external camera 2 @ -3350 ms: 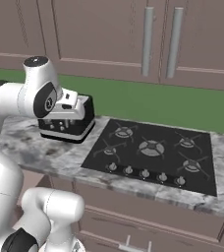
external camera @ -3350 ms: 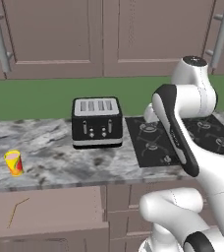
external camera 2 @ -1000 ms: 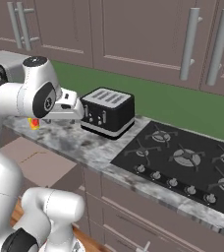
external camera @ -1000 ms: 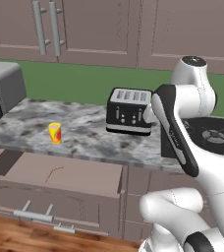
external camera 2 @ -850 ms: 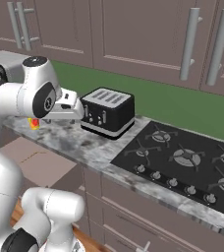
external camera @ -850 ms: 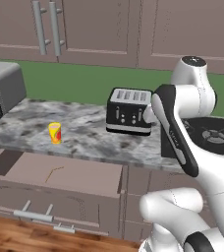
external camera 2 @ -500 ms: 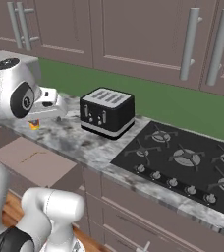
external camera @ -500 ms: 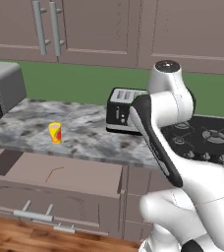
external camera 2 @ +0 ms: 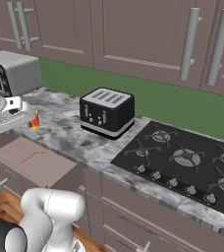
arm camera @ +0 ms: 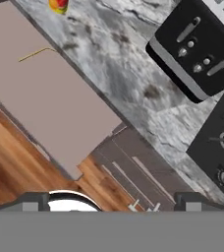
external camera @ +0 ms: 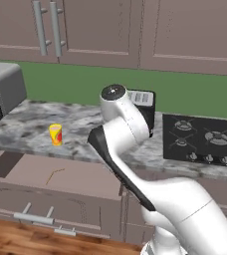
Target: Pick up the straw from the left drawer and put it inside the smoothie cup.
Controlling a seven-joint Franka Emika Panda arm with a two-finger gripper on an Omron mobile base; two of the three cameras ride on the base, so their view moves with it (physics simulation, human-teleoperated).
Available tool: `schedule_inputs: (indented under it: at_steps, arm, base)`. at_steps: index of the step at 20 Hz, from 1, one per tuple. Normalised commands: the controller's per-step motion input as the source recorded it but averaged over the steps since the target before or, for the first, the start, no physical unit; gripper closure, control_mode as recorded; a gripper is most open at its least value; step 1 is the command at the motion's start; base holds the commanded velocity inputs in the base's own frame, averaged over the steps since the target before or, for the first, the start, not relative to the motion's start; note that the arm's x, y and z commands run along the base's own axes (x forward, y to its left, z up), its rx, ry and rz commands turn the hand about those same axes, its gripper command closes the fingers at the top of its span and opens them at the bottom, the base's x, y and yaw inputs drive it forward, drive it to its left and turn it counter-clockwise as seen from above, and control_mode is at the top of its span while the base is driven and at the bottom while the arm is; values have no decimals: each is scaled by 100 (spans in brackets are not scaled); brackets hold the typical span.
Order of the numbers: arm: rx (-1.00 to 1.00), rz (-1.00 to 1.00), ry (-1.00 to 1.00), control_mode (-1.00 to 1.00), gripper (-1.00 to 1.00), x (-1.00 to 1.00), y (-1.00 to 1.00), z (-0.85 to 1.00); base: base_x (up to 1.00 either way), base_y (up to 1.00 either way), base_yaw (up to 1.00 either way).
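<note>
Arm has swung left toward the left drawer [external camera: 85,182], where the straw [external camera: 55,174] lies; gripper [external camera 2: 15,114] wide open, empty, reach beginning

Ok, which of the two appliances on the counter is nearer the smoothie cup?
The black toaster beside the cooktop. It stands closer to the smoothie cup than the silver one, which sits at the counter's far left end.
</note>
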Motion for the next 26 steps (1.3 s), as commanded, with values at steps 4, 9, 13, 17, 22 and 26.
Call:
schedule_inputs:
  at_steps: [4,9,13,17,22,26]
  arm:
    - [-1,15,22,-100,-100,1,65,-35]
    - [-4,16,29,-100,-100,3,86,-63]
    - [-1,18,38,-100,-100,24,54,-84]
    - [0,16,20,-100,-100,17,25,-68]
    - [0,10,12,-100,-100,5,13,-59]
    - [0,8,1,-100,-100,4,7,-39]
  base:
    - [0,0,0]
    - [0,0,0]
    - [0,0,0]
    - [0,0,0]
    - [0,0,0]
    - [0,0,0]
